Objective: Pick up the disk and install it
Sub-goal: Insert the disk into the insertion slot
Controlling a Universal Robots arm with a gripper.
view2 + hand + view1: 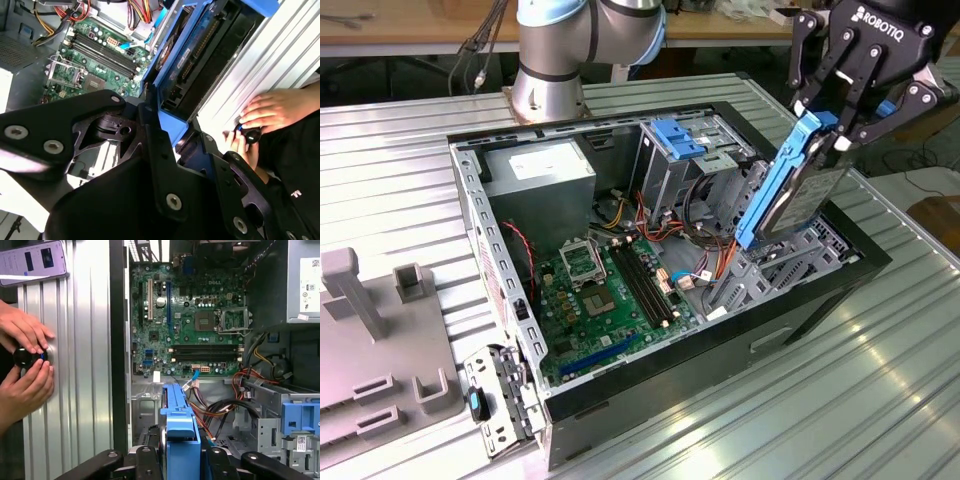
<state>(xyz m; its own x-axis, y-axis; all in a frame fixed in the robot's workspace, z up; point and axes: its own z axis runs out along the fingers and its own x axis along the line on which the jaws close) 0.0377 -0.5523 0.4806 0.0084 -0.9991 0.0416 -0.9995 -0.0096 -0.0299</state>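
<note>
The hand (832, 128) grips the dark grey metal disk (798, 192) in its blue frame, tilted below it over the open black computer case (720, 355): picked up, not yet seated.

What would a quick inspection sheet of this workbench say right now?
Surface: ribbed metal table, with an open computer case on it.
Job's things: disk held tilted above the case's drive bays, not seated.
Clutter: grey fixture blocks; phone.
End effector: shut on the disk's upper end.
Cables: coloured wire bundles inside the case.
Surroundings: a person's hands on a black knob.
</note>
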